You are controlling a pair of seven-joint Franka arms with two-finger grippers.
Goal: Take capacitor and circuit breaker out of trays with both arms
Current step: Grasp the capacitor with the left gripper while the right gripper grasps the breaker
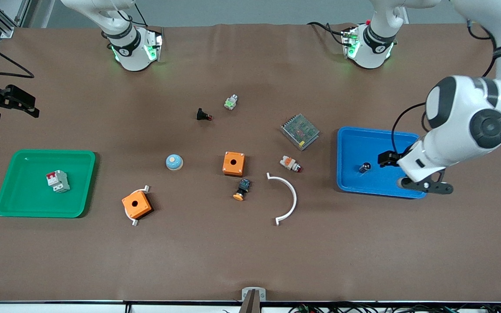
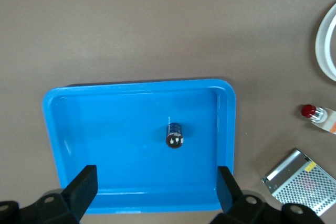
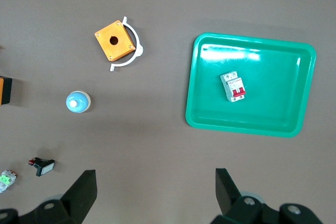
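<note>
The capacitor (image 1: 365,168), a tiny black cylinder with a shiny top, lies in the blue tray (image 1: 350,182) toward the left arm's end of the table. It also shows in the left wrist view (image 2: 175,135). My left gripper (image 1: 424,186) hangs open and empty above that tray (image 2: 68,129); its open jaws (image 2: 157,182) frame one tray wall. The breaker (image 1: 58,181), white-grey with a red switch, lies in the green tray (image 1: 81,182) and shows in the right wrist view (image 3: 233,86). My right gripper (image 1: 9,102) is open and empty (image 3: 156,182), over bare table at the right arm's end.
Between the trays lie two orange boxes (image 1: 233,163) (image 1: 136,204), a blue dome (image 1: 174,162), a white arc (image 1: 292,195), a metal mesh box (image 1: 300,131), a black push-button with orange cap (image 1: 242,189), a white-and-orange part (image 1: 290,163) and two small parts (image 1: 204,115) (image 1: 231,102).
</note>
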